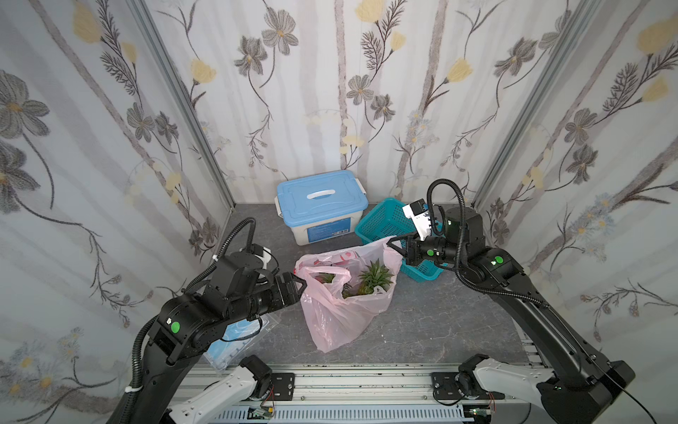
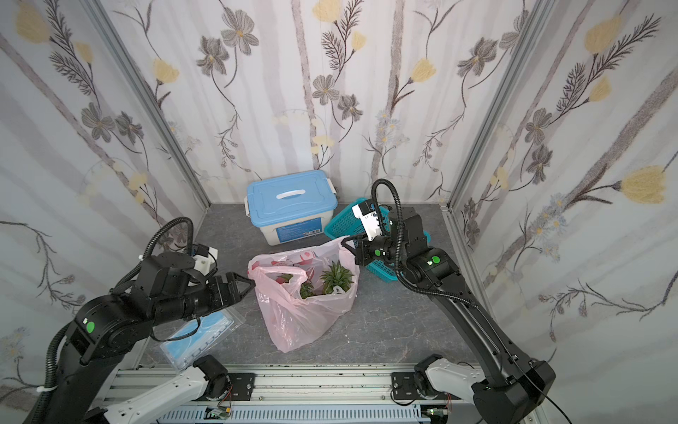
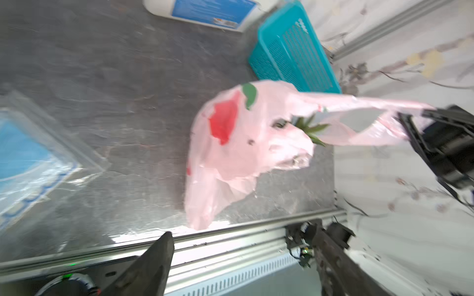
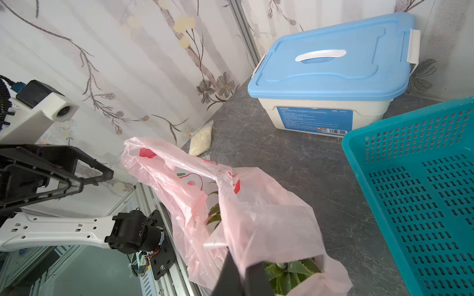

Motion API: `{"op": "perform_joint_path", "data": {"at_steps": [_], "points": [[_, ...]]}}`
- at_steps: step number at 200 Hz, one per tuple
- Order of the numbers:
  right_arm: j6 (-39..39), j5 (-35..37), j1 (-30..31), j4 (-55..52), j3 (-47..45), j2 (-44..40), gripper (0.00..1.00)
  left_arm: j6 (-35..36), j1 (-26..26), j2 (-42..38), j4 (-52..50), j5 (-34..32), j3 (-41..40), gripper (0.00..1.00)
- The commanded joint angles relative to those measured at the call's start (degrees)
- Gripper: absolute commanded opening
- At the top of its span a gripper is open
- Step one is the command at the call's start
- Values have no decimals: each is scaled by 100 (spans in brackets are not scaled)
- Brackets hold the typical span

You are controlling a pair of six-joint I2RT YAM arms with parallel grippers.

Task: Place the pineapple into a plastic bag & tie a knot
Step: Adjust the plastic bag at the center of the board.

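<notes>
The pink plastic bag (image 1: 341, 312) (image 2: 297, 315) stands mid-table with its mouth open. The pineapple's green crown (image 1: 374, 277) (image 2: 335, 279) (image 4: 289, 274) shows inside it. My right gripper (image 1: 392, 244) (image 4: 243, 264) is shut on the bag's far-right handle loop and holds it up taut, as the left wrist view shows (image 3: 407, 118). My left gripper (image 1: 301, 283) (image 2: 252, 283) (image 3: 242, 229) hovers just left of the bag, open, with nothing between its fingers. The bag's left handle loop (image 1: 323, 271) droops slack over the mouth. No knot is in view; the two loops are apart.
A white box with a blue lid (image 1: 323, 205) stands at the back. A teal basket (image 1: 385, 224) sits behind my right gripper. A clear packet of blue masks (image 1: 234, 341) lies under my left arm, and a small packet of white lumps (image 4: 201, 138) by the left wall.
</notes>
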Motion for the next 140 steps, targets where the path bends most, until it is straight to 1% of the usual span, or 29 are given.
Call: {"op": "perform_joint_path", "data": {"at_steps": [1,15,22,33,40,47,57,71,94,117,140], "points": [[-140,21,-6,-23,91,41,0,33,-613,310,1196,913,-167,84],[-142,42,-4,-24,102,20,0,398,-1249,844,1097,281,42,84],[-142,51,-8,-23,95,5,0,541,-1388,1135,1005,-38,173,84],[-142,55,-8,-24,91,-30,0,541,-1420,1478,919,-548,291,84],[-137,61,-8,-24,76,-54,0,460,-1420,1632,872,-945,334,80],[-134,66,-1,-24,60,-79,0,413,-1421,1724,936,-1204,302,78],[-134,81,-2,-32,36,-112,0,290,-1428,1815,977,-1653,268,78],[-108,112,-8,-15,-16,-175,0,288,-1432,1897,1129,-2080,186,77],[-56,127,-6,11,-104,-244,0,536,-1464,2144,1435,-2121,124,84],[-15,127,-7,18,-154,-290,0,707,-1472,2417,1803,-1890,93,89],[7,165,-1,11,-185,-341,0,727,-1471,2764,1809,-1829,188,96]]}}
